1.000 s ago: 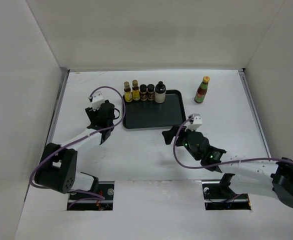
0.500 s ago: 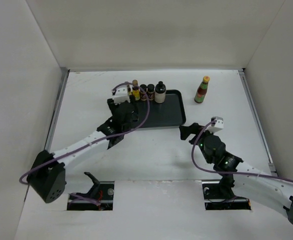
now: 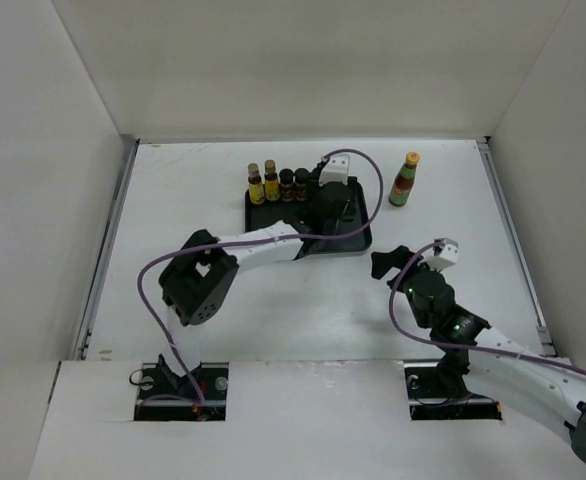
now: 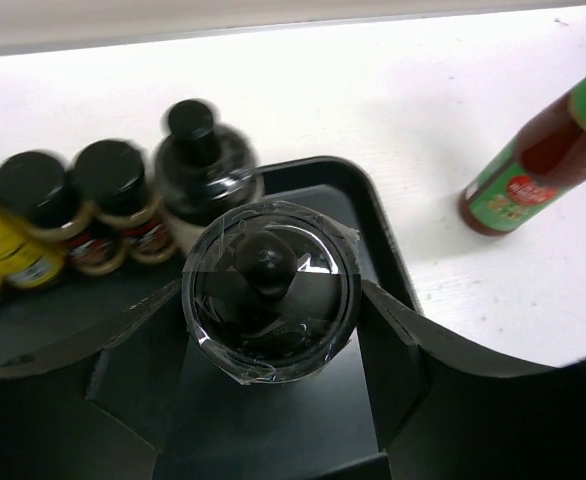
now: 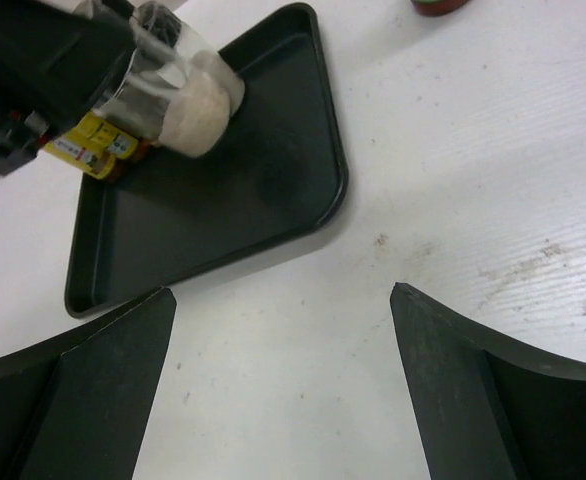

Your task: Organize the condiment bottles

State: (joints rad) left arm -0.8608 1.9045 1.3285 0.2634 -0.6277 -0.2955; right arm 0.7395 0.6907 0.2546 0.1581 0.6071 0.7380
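My left gripper (image 3: 331,205) is shut on a white bottle with a black cap (image 4: 270,290) and holds it over the black tray (image 3: 357,230), in front of the back row. That row holds two yellow-labelled bottles (image 3: 263,184), two dark jars (image 3: 294,184) and a second white bottle (image 4: 208,165). The taller red bottle (image 3: 404,180) stands on the table to the right of the tray. In the right wrist view the held white bottle (image 5: 195,105) hangs above the tray (image 5: 253,190). My right gripper (image 3: 391,262) is open and empty (image 5: 283,292) over the table off the tray's near right corner.
White walls close in the table on the left, back and right. The left arm (image 3: 263,238) lies across the tray's front left part. The right arm (image 3: 493,350) stretches along the near right side.
My left arm has swung from the left of the tray to over its right part, carrying the bottle. My right gripper has drawn back to the right, away from the tray.
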